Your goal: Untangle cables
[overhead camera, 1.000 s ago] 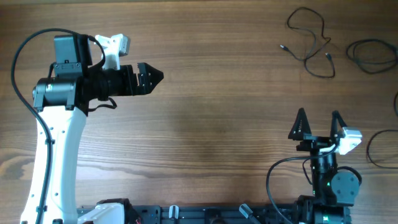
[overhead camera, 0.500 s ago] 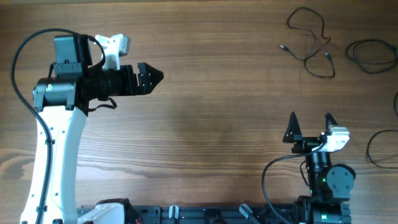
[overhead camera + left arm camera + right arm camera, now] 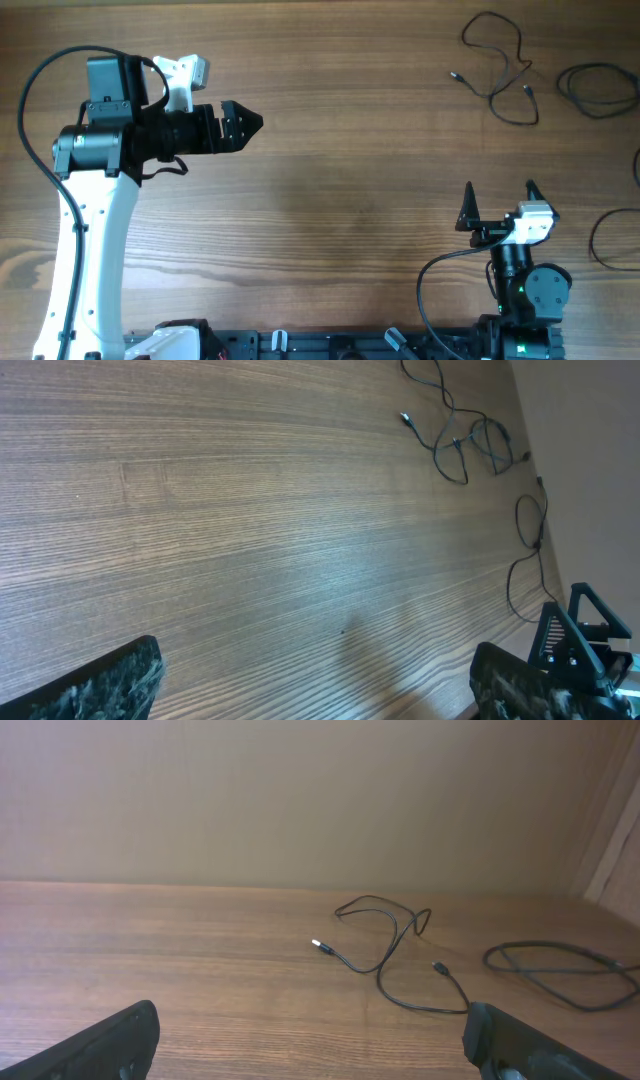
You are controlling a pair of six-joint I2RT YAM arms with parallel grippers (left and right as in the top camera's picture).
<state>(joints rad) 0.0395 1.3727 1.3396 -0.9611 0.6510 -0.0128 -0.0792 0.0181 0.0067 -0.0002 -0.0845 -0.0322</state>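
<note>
Two released, empty claws: left claw (image 3: 246, 124) and right claw (image 3: 500, 195). The cables (image 3: 492, 97) lie far right; grabbing overlapping strands together could tighten the tangle.

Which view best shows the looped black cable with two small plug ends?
The overhead view: the cable lies flat and whole, with every loop and both ends traceable from above. The right wrist view shows the cable larger, but foreshortened by the low angle. The left wrist view shows it small, distant and cropped at the top edge.
</note>
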